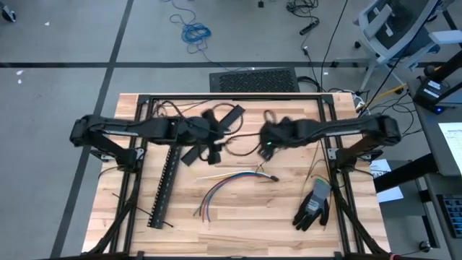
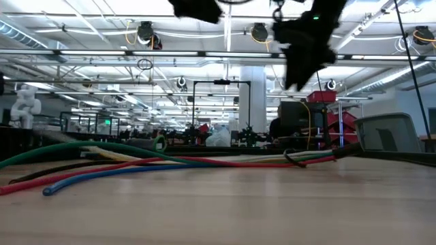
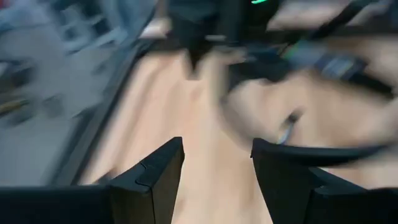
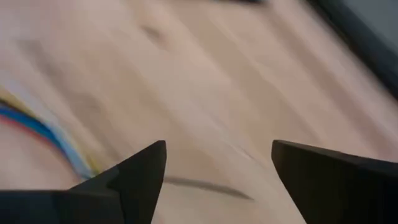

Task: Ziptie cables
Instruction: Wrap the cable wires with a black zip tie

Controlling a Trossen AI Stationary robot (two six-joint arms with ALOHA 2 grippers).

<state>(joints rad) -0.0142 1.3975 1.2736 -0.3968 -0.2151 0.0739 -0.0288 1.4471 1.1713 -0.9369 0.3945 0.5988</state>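
The cables (image 1: pixel 229 180), thin blue, white, yellow, red and green wires, lie loose on the wooden table (image 1: pixel 238 231). Their small dark connector (image 1: pixel 272 178) is at the right end. In the low view the cables (image 2: pixel 170 163) rest flat along the tabletop. My left gripper (image 1: pixel 219 144) hovers open above the table, behind and left of the cables. My right gripper (image 1: pixel 266 141) hovers open behind the connector end, tilted downward. In its wrist view my right gripper (image 4: pixel 217 168) has bare wood between the fingers, and the cables (image 4: pixel 43 134) lie off to one side. My left gripper (image 3: pixel 217 168) has nothing between its fingers. A thin dark curved strip (image 3: pixel 329 149) runs off from beside one finger (image 3: pixel 280 168). The blur keeps me from telling whether the strip touches that finger.
A long black perforated rail (image 1: pixel 165 184) lies slantwise on the left of the table. A dark work glove (image 1: pixel 314 206) lies at the near right. A thin dark line (image 4: pixel 205 186) lies on the wood under my right gripper. Metal frame bars run along the table's edges.
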